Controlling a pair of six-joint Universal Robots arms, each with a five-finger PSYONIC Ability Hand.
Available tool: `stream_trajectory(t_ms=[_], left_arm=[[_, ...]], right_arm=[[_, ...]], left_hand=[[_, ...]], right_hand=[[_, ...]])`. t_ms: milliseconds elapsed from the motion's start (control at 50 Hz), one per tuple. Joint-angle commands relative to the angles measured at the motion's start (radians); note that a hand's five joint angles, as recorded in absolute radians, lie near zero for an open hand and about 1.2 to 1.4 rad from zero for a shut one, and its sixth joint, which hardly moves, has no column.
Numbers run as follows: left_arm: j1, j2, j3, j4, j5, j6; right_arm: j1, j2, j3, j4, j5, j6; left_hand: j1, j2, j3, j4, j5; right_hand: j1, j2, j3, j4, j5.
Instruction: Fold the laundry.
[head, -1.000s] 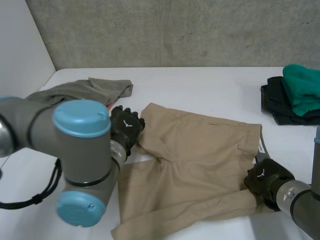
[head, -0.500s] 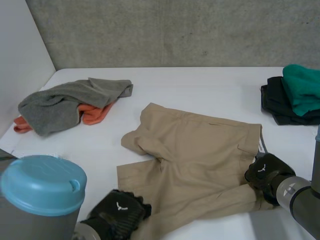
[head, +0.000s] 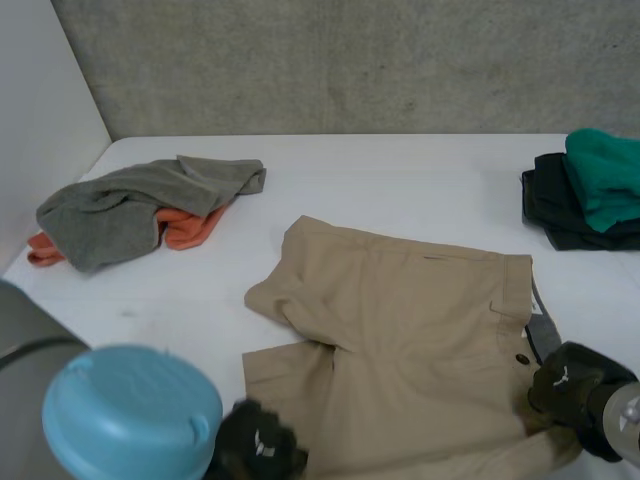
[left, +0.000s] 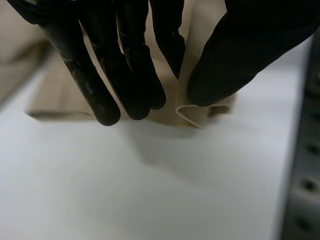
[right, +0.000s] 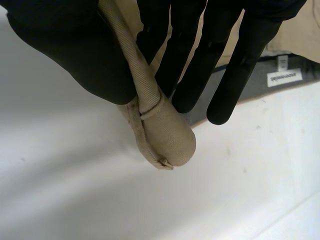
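Khaki shorts (head: 400, 320) are lying spread flat on the white table (head: 400, 180), towards its near side, with the waistband pointing to the robot's right and the legs to its left. A dark button and the grey inner waistband are showing at the right end.

The left hand (head: 258, 447) is sitting at the near-left corner of the shorts, by a leg hem. In the left wrist view this hand (left: 105, 75) is pinching the edge of the shorts (left: 50, 92) between its thumb and straight fingers, and a small fold of khaki cloth is poking out just past the thumb tip, lifted off the table. The left arm's light-blue cap (head: 130, 415) is looming close to the camera beside it.

The right hand (head: 572, 388) is resting at the near-right corner of the shorts, just beside the button. In the right wrist view this hand (right: 65, 50) is gripping a rolled lump of the shorts (right: 167, 135) between thumb and fingers, the lump hanging clear of the table, with a white label (right: 283, 77) on the grey band lying behind the fingertips.

Well apart at the far left, a crumpled grey garment (head: 130, 205) is lying over an orange cloth (head: 188, 230). At the far right edge a teal cloth (head: 605, 175) is sitting on a dark folded stack (head: 555, 215).
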Motion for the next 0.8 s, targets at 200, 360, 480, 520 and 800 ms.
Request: stream_trajectory(t_ms=[200,360,480,520,800], left_arm=[[0.146,-0.298,0.425,0.461,-0.164,0.179],[0.164,-0.573,0.639,0.832,-0.193,0.455],[0.217,-0.697,0.757,1.085,-0.193,0.620],[0.220,-0.726,0.780,1.116,-0.191,0.626],[0.198,-0.630,0.656,1.124,-0.191,0.571]], right_arm=[[0.046,0.157,-0.228,-0.345,-0.053,0.140],[0.097,0.423,-0.418,-0.717,-0.053,0.140],[0.112,0.586,-0.541,-0.909,-0.056,0.134],[0.114,0.649,-0.590,-0.961,-0.047,0.141],[0.100,0.499,-0.545,-0.881,0.000,0.479]], left_hand=[[0.319,0.200,0.207,0.201,0.205],[0.319,0.200,0.207,0.201,0.205],[0.319,0.200,0.207,0.201,0.205],[0.319,0.200,0.207,0.201,0.205],[-0.903,-1.022,-1.015,-1.021,-1.017]], right_hand=[[0.287,0.204,0.199,0.196,0.201],[0.287,0.204,0.199,0.196,0.201],[0.287,0.204,0.199,0.196,0.201],[0.287,0.204,0.199,0.196,0.201],[-0.935,-1.018,-1.023,-1.026,-1.021]])
